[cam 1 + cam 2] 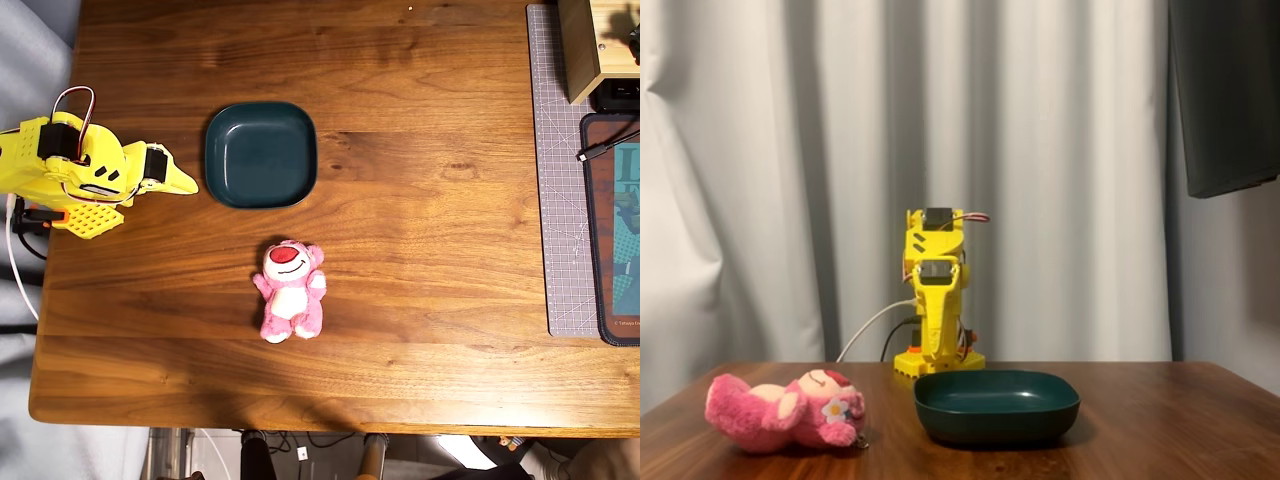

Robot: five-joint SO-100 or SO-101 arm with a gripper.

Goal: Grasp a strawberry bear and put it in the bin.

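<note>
So here's me, the yellow printed arm, folded up at the left edge of the overhead view, with my gripper [185, 185] pointing right and its two yellow fingers closed together into one tip, holding nothing; that tip sits just beside the left rim of the shallow dark teal square dish [261, 155] without touching it, as far as I can tell; the dish is empty and sits upper left of centre on the brown wooden table [420, 300]; the small fluffy pink plush bear with the white belly and big red nose [290, 291] lies on its back just below the dish in that view, near it but apart, head toward the dish and legs toward the bottom edge; in the fixed view the bear [785, 410] is at lower left, lying on its back with a little flower on it, and the dish [996, 405] is right of it at bottom centre; my arm stands behind the dish against pale curtains [770, 180]; a grey cutting mat [560, 190] lies along the right edge overhead.
</note>
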